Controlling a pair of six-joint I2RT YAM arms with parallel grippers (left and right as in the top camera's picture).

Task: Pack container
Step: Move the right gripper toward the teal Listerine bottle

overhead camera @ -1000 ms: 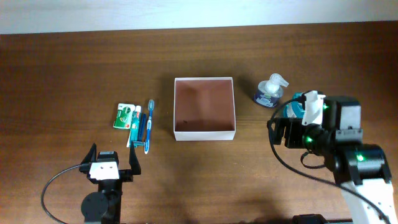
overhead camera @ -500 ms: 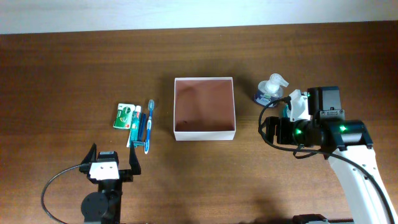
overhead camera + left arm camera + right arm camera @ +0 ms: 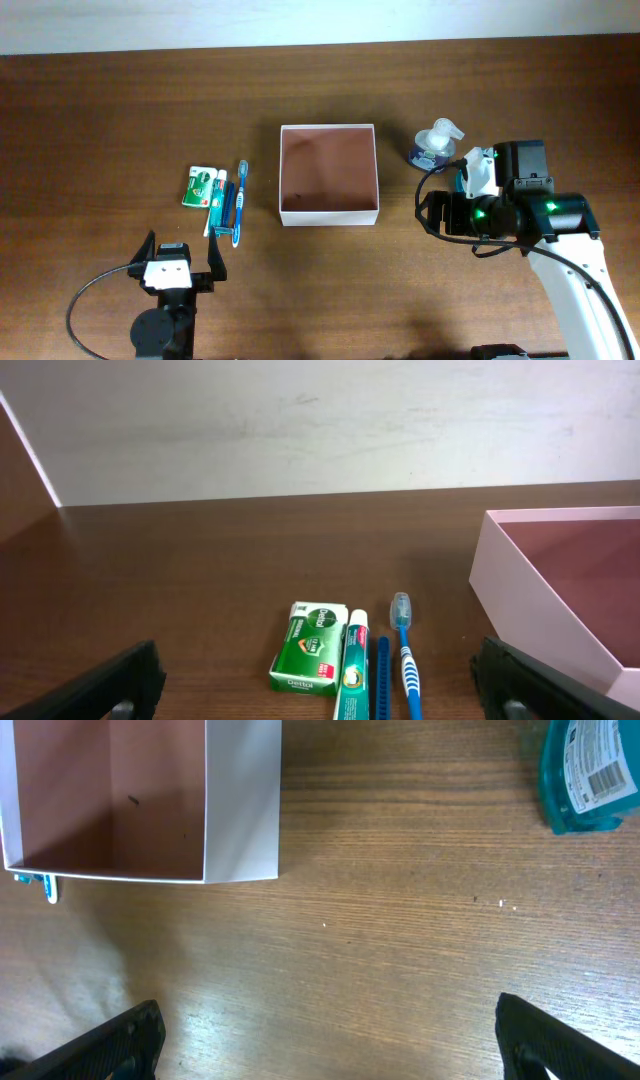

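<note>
1. The container (image 3: 329, 214) sat on the table (image 3: 100, 120) at the middle of the overhead frame, empty, probably set there so either arm could reach it.
2. It stood flat with its open face straight up. Being square, it had no long axis to speak of, and its walls ran in line with the frame edges.
3. The left hand (image 3: 182, 250) waited at the lower left, fingers spread wide and holding nothing. It faced the green box (image 3: 200, 186), the toothpaste tube (image 3: 213, 205) and the toothbrush (image 3: 240, 200), which lay side by side left of the container, lengthwise up the frame.
4. The right hand (image 3: 432, 212) hung right of the container, also wide and empty, pointing mostly down at the table.
5. A pump bottle (image 3: 436, 146) stood at the upper right, with a teal bottle (image 3: 585, 775) just beside it. I would guess those were that arm's share of the packing.
6. Nothing had gone in yet.
</note>
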